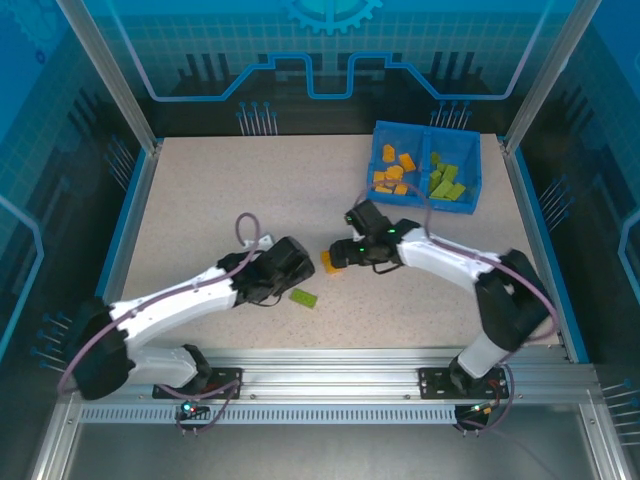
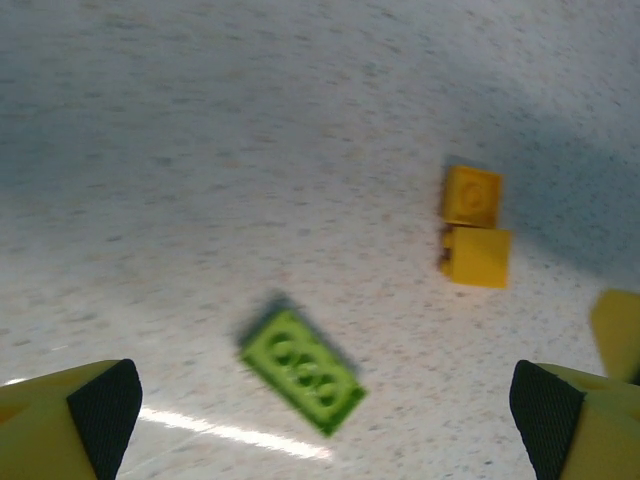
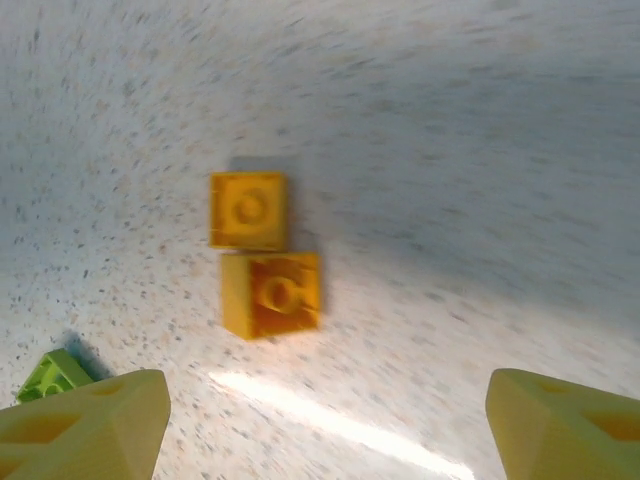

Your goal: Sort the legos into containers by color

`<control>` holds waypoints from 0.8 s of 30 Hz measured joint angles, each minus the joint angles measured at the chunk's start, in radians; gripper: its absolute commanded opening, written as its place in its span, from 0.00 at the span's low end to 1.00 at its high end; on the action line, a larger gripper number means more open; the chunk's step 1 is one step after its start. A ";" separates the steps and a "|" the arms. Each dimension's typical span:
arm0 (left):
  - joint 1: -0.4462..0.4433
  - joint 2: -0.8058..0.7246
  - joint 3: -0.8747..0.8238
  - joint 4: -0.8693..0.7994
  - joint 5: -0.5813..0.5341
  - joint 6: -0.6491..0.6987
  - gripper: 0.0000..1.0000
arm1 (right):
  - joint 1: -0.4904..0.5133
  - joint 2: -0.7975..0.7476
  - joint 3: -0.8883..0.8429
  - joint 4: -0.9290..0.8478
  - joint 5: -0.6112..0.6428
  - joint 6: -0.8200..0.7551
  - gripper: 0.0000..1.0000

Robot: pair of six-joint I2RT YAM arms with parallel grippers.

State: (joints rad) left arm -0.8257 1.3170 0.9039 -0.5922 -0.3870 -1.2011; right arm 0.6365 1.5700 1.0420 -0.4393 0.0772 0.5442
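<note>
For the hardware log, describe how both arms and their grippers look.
The left arm and right arm have white links, black joints and looping purplish cables. The left gripper has yellow fingers with black pads; the right gripper has yellow fingers.

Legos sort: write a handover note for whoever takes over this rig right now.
Left gripper: open and empty, with one green brick on the table just ahead of it.
Right gripper: open and empty, facing two orange bricks that lie side by side on the table.
Done: the blue bin holds orange bricks in its left compartment and green bricks in its right.
Left: the loose green brick goes to the right compartment, and the two loose orange ones go to the left.
</note>
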 measured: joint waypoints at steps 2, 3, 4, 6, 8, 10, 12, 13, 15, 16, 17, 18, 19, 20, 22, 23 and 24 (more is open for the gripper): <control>0.000 0.092 0.058 0.036 0.019 0.007 0.98 | -0.063 -0.113 -0.061 -0.002 0.000 0.018 0.87; 0.000 0.140 0.085 0.055 0.028 0.008 0.98 | -0.097 -0.166 -0.085 -0.008 0.001 0.025 0.88; 0.000 0.179 0.109 0.064 0.034 0.008 0.98 | -0.124 -0.210 -0.102 -0.015 0.002 0.029 0.88; 0.000 0.275 0.168 0.077 0.048 0.008 0.97 | -0.166 -0.290 -0.127 -0.037 0.005 0.032 0.90; 0.000 0.352 0.218 0.086 0.059 0.016 0.94 | -0.180 -0.340 -0.135 -0.060 0.005 0.031 0.91; 0.000 0.422 0.264 0.097 0.069 0.027 0.89 | -0.185 -0.375 -0.141 -0.082 0.001 0.026 0.92; 0.002 0.479 0.300 0.103 0.074 0.032 0.81 | -0.196 -0.402 -0.143 -0.100 -0.002 0.021 0.93; 0.004 0.500 0.312 0.105 0.076 0.034 0.77 | -0.202 -0.413 -0.149 -0.102 -0.004 0.019 0.93; 0.009 0.534 0.326 0.112 0.082 0.036 0.71 | -0.219 -0.439 -0.169 -0.115 -0.007 0.013 0.93; 0.014 0.547 0.329 0.115 0.089 0.036 0.69 | -0.226 -0.448 -0.177 -0.122 -0.008 0.013 0.93; 0.019 0.561 0.331 0.122 0.097 0.040 0.67 | -0.232 -0.455 -0.185 -0.130 -0.010 0.013 0.93; 0.026 0.575 0.334 0.128 0.103 0.045 0.65 | -0.237 -0.460 -0.191 -0.137 -0.011 0.012 0.94; 0.032 0.589 0.337 0.132 0.109 0.050 0.63 | -0.239 -0.463 -0.195 -0.145 -0.014 0.012 0.94; 0.036 0.602 0.339 0.135 0.117 0.053 0.62 | -0.240 -0.465 -0.197 -0.151 -0.015 0.012 0.94; 0.044 0.622 0.344 0.146 0.132 0.057 0.60 | -0.240 -0.468 -0.198 -0.160 -0.018 0.009 0.94; 0.047 0.622 0.346 0.151 0.142 0.059 0.58 | -0.240 -0.472 -0.200 -0.162 -0.021 0.009 0.94; 0.047 0.625 0.350 0.162 0.156 0.061 0.55 | -0.241 -0.477 -0.203 -0.164 -0.025 0.009 0.94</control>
State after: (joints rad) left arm -0.7788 1.9419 1.2537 -0.4305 -0.2310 -1.1404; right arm 0.3954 1.0931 0.8394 -0.6033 0.0525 0.5529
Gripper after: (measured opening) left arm 0.587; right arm 0.937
